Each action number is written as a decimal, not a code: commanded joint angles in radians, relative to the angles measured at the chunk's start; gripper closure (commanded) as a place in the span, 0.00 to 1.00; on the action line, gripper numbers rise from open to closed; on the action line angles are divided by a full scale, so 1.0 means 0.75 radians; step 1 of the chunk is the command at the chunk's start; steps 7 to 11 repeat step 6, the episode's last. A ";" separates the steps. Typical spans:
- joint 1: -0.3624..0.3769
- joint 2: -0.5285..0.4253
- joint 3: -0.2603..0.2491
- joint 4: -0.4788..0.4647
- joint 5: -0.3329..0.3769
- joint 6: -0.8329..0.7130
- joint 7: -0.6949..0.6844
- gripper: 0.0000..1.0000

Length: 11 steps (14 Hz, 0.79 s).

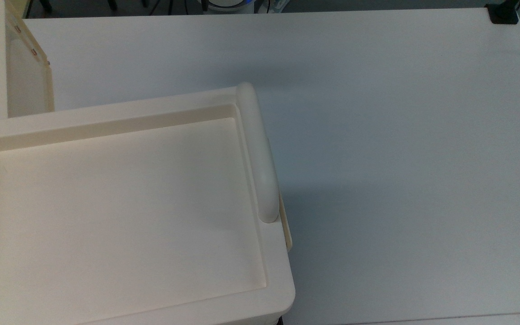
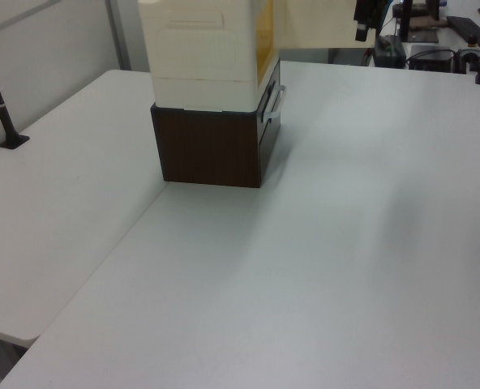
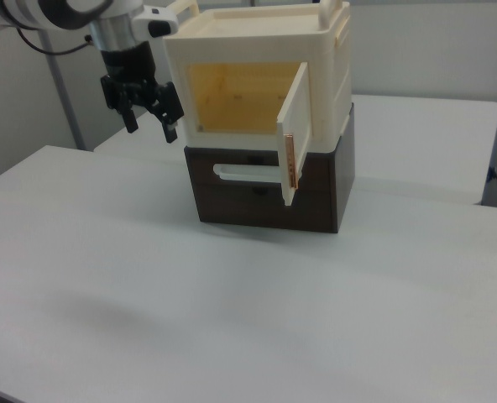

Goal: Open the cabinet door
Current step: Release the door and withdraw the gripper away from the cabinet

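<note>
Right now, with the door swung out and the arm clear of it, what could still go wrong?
The gripper hangs open beside the cabinet's open front; a careless retreat could clip the frame. The cabinet door stands wide, hinged at the right view's right, so a sweep past could knock it shut.
</note>
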<state>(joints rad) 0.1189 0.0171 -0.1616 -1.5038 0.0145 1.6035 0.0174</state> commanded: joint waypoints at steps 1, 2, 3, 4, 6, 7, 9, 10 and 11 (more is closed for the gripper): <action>0.017 0.010 -0.010 -0.020 -0.032 0.044 -0.035 0.00; 0.017 0.010 -0.007 -0.020 -0.032 0.044 -0.035 0.00; 0.017 0.010 -0.007 -0.020 -0.032 0.042 -0.035 0.00; 0.017 0.010 -0.005 -0.020 -0.032 0.042 -0.033 0.00; 0.017 0.006 -0.007 -0.020 -0.032 0.036 -0.033 0.00; 0.017 0.006 -0.007 -0.020 -0.032 0.036 -0.033 0.00; 0.017 0.006 -0.007 -0.020 -0.032 0.036 -0.033 0.00; 0.017 0.006 -0.007 -0.020 -0.032 0.036 -0.033 0.00; 0.017 0.006 -0.007 -0.020 -0.032 0.036 -0.033 0.00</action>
